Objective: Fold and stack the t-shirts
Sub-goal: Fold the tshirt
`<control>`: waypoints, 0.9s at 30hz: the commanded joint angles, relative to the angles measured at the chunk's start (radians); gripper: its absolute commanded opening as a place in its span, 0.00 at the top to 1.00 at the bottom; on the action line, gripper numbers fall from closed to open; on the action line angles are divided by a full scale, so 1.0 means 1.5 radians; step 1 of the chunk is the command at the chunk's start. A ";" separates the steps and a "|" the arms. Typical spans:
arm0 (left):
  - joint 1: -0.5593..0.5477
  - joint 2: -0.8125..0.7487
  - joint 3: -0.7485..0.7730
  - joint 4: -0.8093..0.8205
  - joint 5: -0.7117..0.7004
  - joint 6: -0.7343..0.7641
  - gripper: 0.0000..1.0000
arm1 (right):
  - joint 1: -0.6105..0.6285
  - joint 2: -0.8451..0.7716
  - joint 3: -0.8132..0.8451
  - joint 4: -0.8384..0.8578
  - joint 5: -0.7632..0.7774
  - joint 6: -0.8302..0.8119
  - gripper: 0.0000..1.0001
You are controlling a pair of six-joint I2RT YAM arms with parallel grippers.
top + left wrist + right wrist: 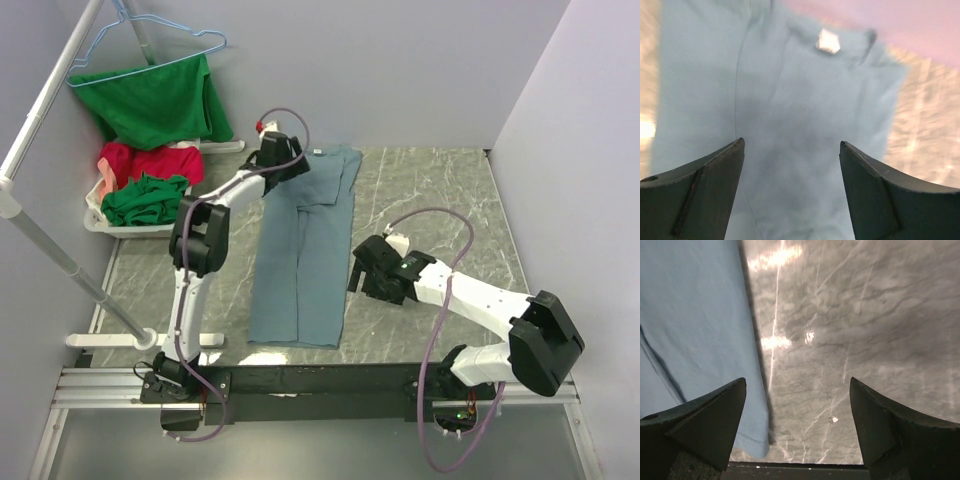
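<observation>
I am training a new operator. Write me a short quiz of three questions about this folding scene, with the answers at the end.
1. True or false: the left gripper is shut on the grey-blue t-shirt.
2. Where does the red t-shirt lie? A) in the white basket B) in the left gripper C) on top of the grey-blue t-shirt
3. Fill in: the right gripper hovers beside the grey-blue t-shirt's ____ long edge (left or right).

Key
1. False: its jaws stand open above the collar end.
2. A
3. right
</observation>
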 commanded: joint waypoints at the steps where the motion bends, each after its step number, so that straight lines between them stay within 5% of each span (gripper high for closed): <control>1: -0.006 -0.161 -0.023 -0.011 -0.021 0.032 0.19 | 0.012 0.015 -0.041 0.068 -0.055 0.007 0.11; 7: -0.009 -0.327 -0.208 -0.177 -0.092 -0.022 0.24 | 0.071 0.016 -0.099 0.126 -0.101 0.052 0.19; 15: -0.057 -0.588 -0.569 -0.212 -0.134 -0.104 0.35 | 0.133 -0.026 -0.154 0.216 -0.128 0.106 0.33; 27: -0.106 -0.803 -0.800 -0.315 -0.092 -0.192 0.48 | 0.192 0.007 -0.142 0.237 -0.145 0.130 0.48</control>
